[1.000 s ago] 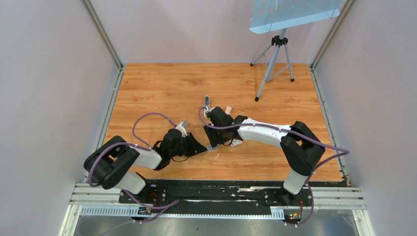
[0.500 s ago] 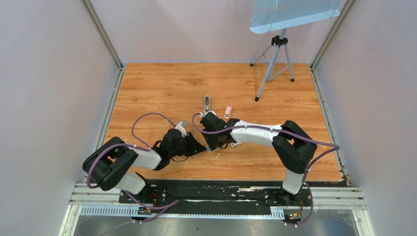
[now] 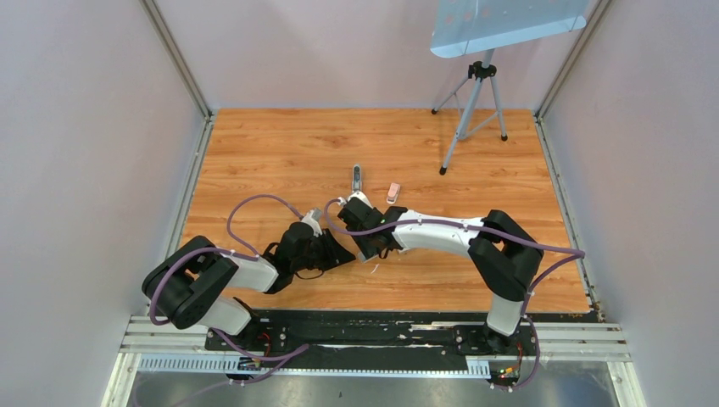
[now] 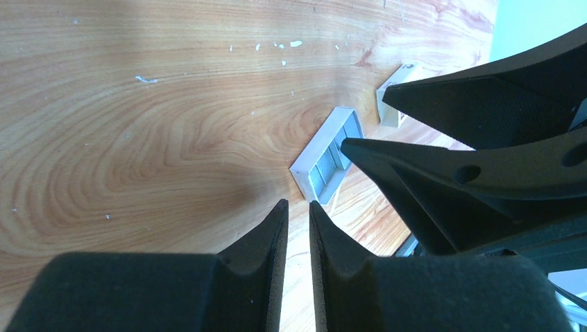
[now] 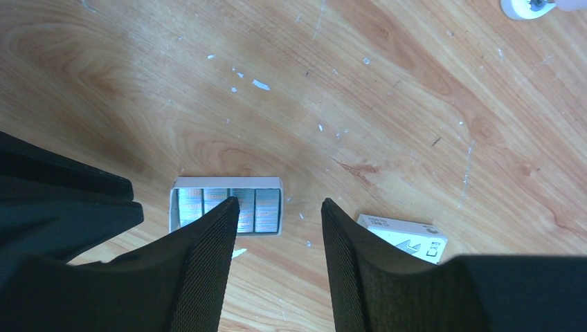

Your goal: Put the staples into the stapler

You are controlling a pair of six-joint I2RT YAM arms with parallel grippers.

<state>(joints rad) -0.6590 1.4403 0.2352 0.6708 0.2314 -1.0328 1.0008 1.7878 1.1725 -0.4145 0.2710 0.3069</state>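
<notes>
A wooden surface is lying between pale grey walls, showing scattered white flecks. A tripod is standing at the far right, holding up a pale blue panel that is tilting overhead. A small pink piece is lying near the middle. Nearer, a small white box tray is sitting flat, and a small white printed carton is lying near it, not touching it.
</notes>
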